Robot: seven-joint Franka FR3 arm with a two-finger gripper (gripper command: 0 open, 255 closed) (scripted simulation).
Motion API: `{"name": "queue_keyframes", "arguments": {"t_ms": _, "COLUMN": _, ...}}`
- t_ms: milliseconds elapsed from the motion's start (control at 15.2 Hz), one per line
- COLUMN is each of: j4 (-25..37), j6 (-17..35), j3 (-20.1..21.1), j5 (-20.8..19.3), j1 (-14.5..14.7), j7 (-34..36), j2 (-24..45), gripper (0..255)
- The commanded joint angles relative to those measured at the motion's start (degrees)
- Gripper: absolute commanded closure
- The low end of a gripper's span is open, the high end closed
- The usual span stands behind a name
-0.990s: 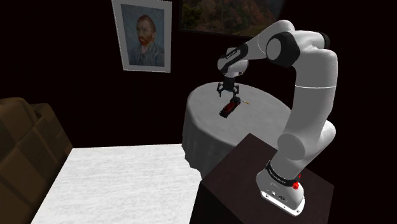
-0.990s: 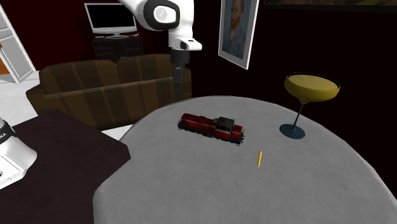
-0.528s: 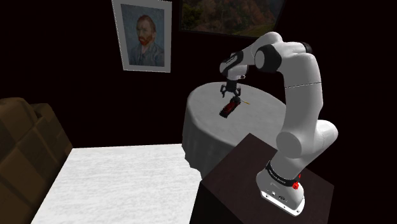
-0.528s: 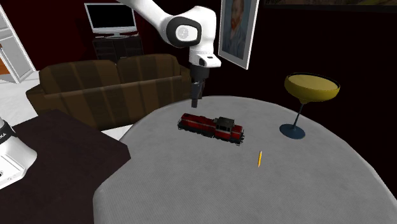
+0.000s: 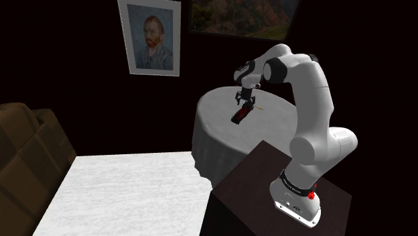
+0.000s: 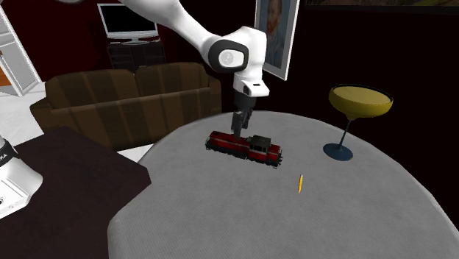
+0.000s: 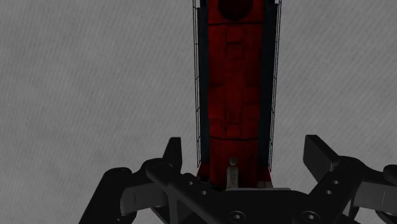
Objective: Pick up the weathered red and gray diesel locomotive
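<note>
A red locomotive with a grey cab lies on the round table's grey cloth; in the shoulder view the locomotive is near the table's middle. My black gripper hangs just above the locomotive's long red hood end, pointing down. In the wrist view the gripper is open, and the fingers stand apart on either side of the red body without touching it. The gripper also hovers over the model in the shoulder view.
A yellow-bowled cocktail glass on a dark stem stands at the table's far right in the second exterior view. A small orange stick lies in front of the locomotive. A brown sofa, a portrait and the dark stand surround the table.
The arm has swung the gripper toward the second exterior view's right and lowered it, from beside the table's edge to just above the locomotive. The locomotive has not moved.
</note>
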Motion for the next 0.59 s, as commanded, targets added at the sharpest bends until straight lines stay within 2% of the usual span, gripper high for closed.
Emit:
{"name": "queue_keyframes", "arguments": {"t_ms": 0, "j4": 0.48, "j6": 0.71, "j3": 0.18, "j5": 0.24, "j1": -0.25, "j7": -0.02, "j2": 1.17, "gripper": 0}}
{"name": "queue_keyframes", "arguments": {"t_ms": 330, "j4": 0.97, "j6": 2.19, "j3": 0.54, "j5": 0.6, "j1": -0.52, "j7": -0.11, "j2": 3.14, "gripper": 0}}
{"name": "queue_keyframes", "arguments": {"t_ms": 396, "j4": 0.91, "j6": 2.23, "j3": 0.54, "j5": 0.6, "j1": -0.52, "j7": -0.12, "j2": 3.12, "gripper": 255}}
{"name": "queue_keyframes", "arguments": {"t_ms": 528, "j4": 0.93, "j6": 2.22, "j3": 0.54, "j5": 0.6, "j1": -0.54, "j7": -0.13, "j2": 3.12, "gripper": 255}}
